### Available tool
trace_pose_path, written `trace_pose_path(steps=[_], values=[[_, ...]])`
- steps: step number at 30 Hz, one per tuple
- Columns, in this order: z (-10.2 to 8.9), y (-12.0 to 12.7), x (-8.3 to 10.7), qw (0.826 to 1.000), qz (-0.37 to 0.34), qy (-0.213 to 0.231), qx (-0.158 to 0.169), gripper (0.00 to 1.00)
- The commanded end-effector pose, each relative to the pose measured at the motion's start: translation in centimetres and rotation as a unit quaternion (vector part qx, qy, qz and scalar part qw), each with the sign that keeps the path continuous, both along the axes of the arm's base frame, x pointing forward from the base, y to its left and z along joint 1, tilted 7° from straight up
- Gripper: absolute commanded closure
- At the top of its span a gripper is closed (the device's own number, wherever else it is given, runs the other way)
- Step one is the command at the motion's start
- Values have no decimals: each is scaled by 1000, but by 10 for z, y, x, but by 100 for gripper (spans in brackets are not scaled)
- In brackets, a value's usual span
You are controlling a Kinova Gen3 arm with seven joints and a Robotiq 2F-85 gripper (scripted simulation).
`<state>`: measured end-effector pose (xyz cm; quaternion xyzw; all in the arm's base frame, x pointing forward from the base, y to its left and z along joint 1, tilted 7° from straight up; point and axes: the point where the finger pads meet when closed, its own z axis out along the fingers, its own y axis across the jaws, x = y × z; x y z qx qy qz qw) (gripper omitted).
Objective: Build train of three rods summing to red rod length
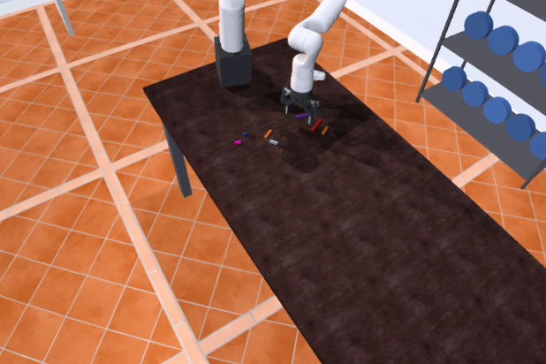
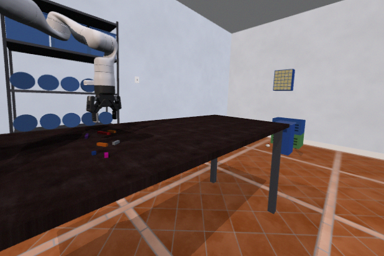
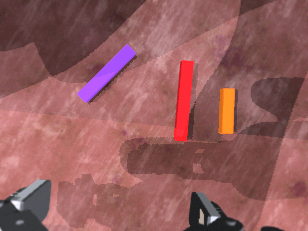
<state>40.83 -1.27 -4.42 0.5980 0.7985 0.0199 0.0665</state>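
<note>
My gripper (image 1: 301, 114) hangs open and empty above the table, over the purple rod (image 1: 301, 116) and close to the red rod (image 1: 316, 125). In the wrist view the purple rod (image 3: 106, 73) lies at a slant, the red rod (image 3: 184, 100) lies upright beside it, and an orange rod (image 3: 226, 111) lies parallel to the right of the red one; my fingertips show at the bottom edge. That orange rod (image 1: 325, 130) lies just right of the red rod. A second orange rod (image 1: 268, 133), a grey rod (image 1: 273, 142), a blue rod (image 1: 244, 134) and a magenta rod (image 1: 238, 142) lie apart to the left.
The robot's black base (image 1: 233, 64) stands at the table's far end. A shelf with blue discs (image 1: 499, 56) stands to the right, off the table. All rods lie flat on the dark table (image 1: 353, 201).
</note>
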Motion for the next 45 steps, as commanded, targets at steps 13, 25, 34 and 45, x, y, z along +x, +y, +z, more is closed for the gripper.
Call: trace_pose_path(steps=[13, 25, 34, 45], values=[[1, -15, -9, 958, -285, -16, 37, 0], [1, -25, -17, 871, -486, -26, 63, 0], [0, -31, -22, 802, -592, -30, 76, 0], [-1, -37, -30, 692, -715, -35, 91, 0]])
